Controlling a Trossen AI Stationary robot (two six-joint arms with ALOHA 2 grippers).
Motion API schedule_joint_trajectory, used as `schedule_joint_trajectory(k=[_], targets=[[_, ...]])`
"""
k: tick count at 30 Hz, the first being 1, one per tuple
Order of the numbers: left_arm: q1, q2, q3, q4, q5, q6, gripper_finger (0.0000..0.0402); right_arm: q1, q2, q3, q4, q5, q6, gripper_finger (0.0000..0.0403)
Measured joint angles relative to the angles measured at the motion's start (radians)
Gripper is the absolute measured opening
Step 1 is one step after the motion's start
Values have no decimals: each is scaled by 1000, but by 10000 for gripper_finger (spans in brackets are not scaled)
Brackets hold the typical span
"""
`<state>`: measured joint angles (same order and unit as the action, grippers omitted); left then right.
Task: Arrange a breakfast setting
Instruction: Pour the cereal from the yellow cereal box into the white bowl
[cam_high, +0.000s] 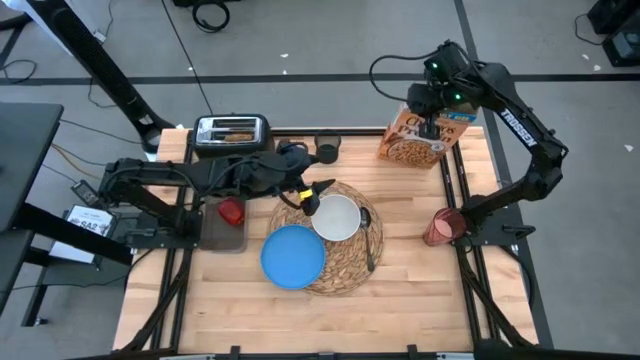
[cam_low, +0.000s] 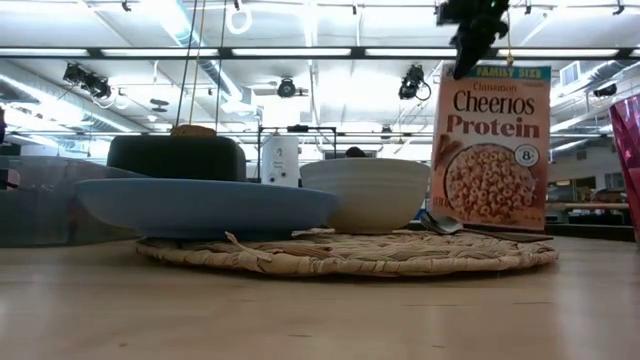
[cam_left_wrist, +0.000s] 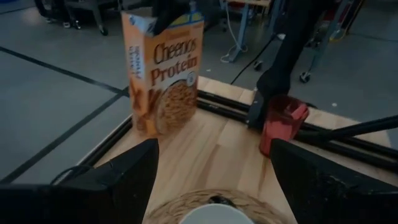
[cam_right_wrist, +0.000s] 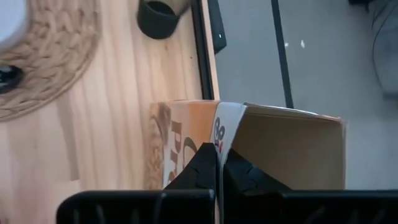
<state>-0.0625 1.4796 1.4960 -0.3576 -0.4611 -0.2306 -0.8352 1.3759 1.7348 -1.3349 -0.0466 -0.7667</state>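
Observation:
A round straw placemat lies mid-table. On it rest a blue plate, a white bowl and a dark spoon along its right side. A translucent red cup stands at the right edge. A red apple sits in a translucent grey bin at the left. A toast slice sticks out of the black toaster. My left gripper hovers open and empty over the placemat's far left edge, beside the bowl. My right gripper is shut on a Cheerios box at the far right. My right gripper pinches the cereal box's upright top flap between its two fingers, at the box's top edge. The fingers come from above, pointing down. The box stands upright with its base on the table.
A small black cup stands at the far edge between the toaster and the box. Black rails run along the table's sides. Bare wood lies in front of the placemat and between it and the red cup.

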Motion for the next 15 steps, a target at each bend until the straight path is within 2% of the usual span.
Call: schedule_joint_trajectory(k=[3,8,15], targets=[[27,6,0,3,19,5,313,45,-21,33,-26,9,4,3],[83,40,1,23,130,-19,313,121,-38,100,-58,28,19,2],[108,107,0,106,161,88,313,273,-39,224,-80,27,67,1]])
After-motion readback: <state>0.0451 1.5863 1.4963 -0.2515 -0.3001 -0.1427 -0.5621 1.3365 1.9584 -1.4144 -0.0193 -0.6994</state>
